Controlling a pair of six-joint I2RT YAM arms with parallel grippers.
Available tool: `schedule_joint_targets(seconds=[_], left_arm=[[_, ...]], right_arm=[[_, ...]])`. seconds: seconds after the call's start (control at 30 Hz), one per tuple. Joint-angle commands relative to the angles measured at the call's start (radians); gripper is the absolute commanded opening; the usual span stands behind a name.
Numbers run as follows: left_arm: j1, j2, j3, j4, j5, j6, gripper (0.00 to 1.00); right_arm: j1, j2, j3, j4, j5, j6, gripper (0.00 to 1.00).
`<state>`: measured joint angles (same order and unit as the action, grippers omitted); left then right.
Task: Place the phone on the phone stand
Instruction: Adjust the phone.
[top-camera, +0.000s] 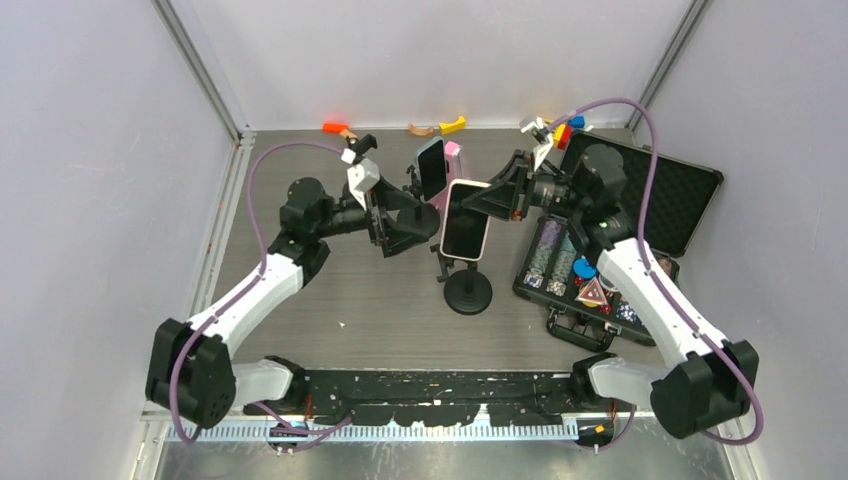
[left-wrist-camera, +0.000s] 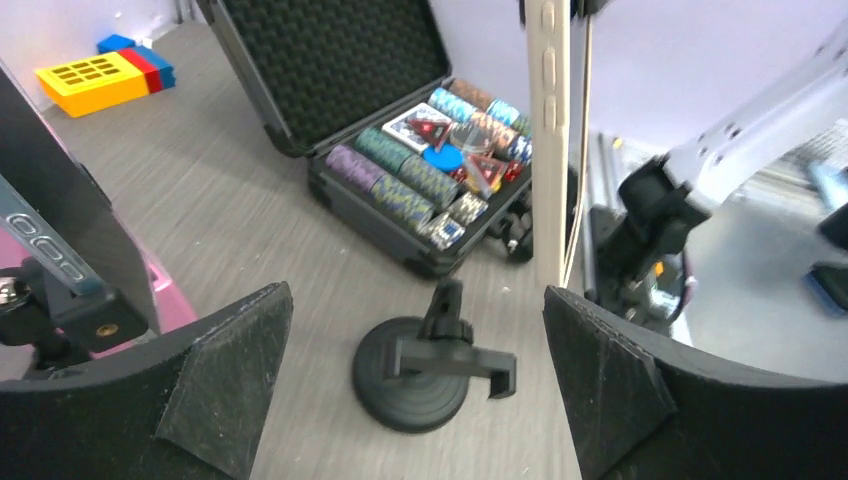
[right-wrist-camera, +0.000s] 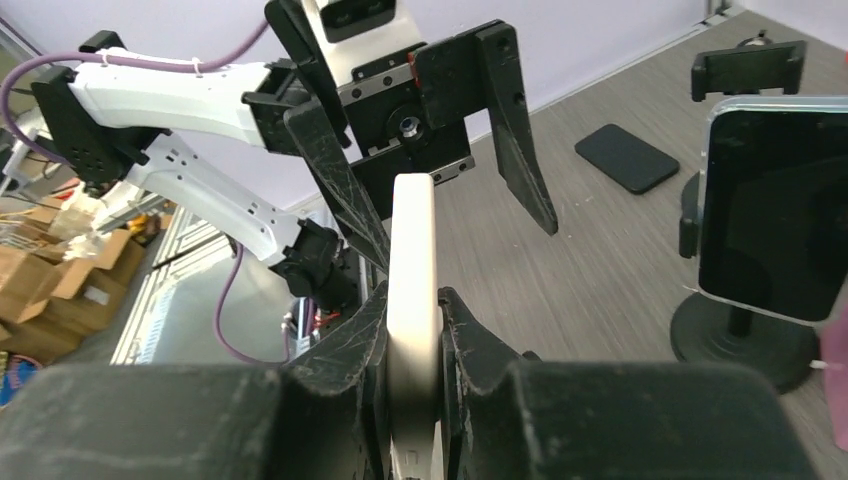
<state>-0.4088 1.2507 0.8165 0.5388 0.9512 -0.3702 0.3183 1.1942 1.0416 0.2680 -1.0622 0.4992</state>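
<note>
So the right gripper (right-wrist-camera: 412, 310) has its fingers pinched tight on the phone (top-camera: 465, 220), gripping it by its flat faces, and you can see the pale edge of it sticking up between the pads in the right wrist view. The phone is up in the air, upright, just above and beside the black phone stand (top-camera: 468, 290), not sitting in it; from the left wrist view the stand's clamp has nothing in it and the phone shows edge-on a bit to the right of it. The left gripper (left-wrist-camera: 416, 292) is spread wide open, holding nothing, facing the phone from the other side with the stand on the table below it. Behind them a second phone (top-camera: 432, 168) sits on its own stand, with something pink right behind it. The open case of poker chips (top-camera: 600, 270) is off on the right side of the table, near the stand.
</note>
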Motion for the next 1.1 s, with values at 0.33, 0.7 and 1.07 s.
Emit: schedule_joint_targets(seconds=[0.33,0.7,1.07], left_arm=[[-0.013,0.096,0.021,-0.290,0.055,0.705,0.84],[-0.073,0.158,-0.048,-0.101,0.044,0.695,0.67],[-0.081,0.197,-0.055,-0.037,0.036,0.668,0.48]], right_arm=[[-0.038,-0.113,0.062,-0.218,-0.054,-0.195,0.00],[-0.045,-0.116,0.054,-0.240,-0.053,-0.213,0.00],[-0.046,-0.123,0.044,-0.242,-0.053,-0.218,0.00]])
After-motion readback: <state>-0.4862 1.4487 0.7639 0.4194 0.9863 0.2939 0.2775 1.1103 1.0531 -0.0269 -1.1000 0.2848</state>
